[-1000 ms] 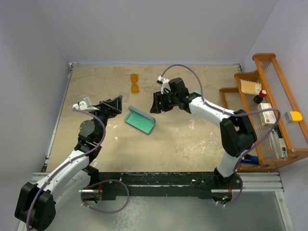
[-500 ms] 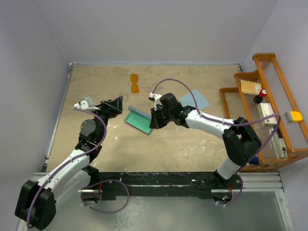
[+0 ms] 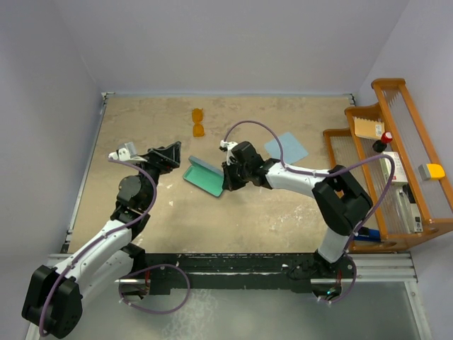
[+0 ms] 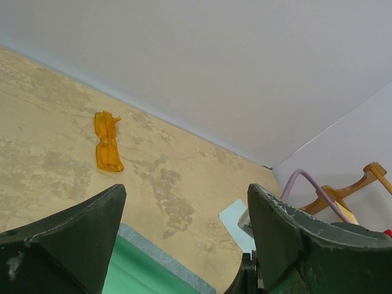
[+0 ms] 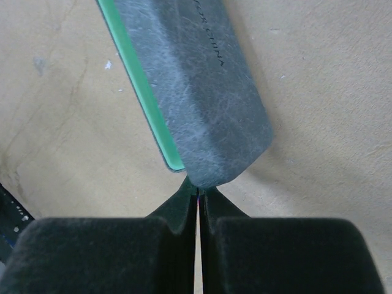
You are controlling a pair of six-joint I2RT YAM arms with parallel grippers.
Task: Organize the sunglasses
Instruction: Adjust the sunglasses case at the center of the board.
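My right gripper [image 5: 197, 195] had come to mid-frame, jaws pressed together at the grey-blue, green-lined rectangular case [image 5: 196, 86]; the left gripper [image 4: 184, 202] stayed apart; the orange-lensed sunglasses [image 3: 199, 122] waited untouched.

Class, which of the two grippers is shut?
The right gripper: its fingers press together at the end of the glasses case, while those of the left gripper stand wide apart.

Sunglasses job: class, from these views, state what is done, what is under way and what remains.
Done: the case lies open, green lining showing. Under way: the right gripper, shut, has its tips at the case's end; the left gripper hangs open beside it, empty. Remaining: the sunglasses lie apart on the table, not yet in the case.
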